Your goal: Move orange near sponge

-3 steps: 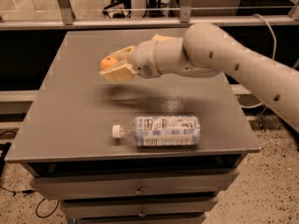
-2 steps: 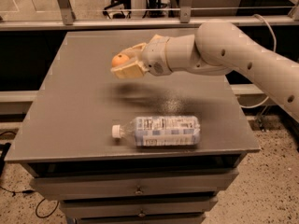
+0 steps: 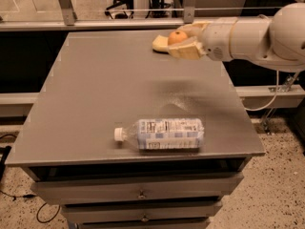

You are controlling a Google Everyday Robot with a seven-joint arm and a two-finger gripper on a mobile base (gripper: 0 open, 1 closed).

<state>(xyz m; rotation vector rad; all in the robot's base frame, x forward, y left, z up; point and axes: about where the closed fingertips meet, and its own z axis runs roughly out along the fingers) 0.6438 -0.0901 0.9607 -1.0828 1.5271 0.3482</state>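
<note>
The hand (image 3: 182,42) hangs over the far edge of the worktop (image 3: 119,89), its two pale fingers closed on the orange (image 3: 177,36), which shows between them. The sponge (image 3: 159,44) lies just beyond the fingertips, on the side away from the arm. It does not touch the lower finger. Though the fruit is this close to it, the coming move probably carries it on to the right, away from the sponge, still held. A bottle (image 3: 164,133) lies well apart, below the hand, near the front edge.
</note>
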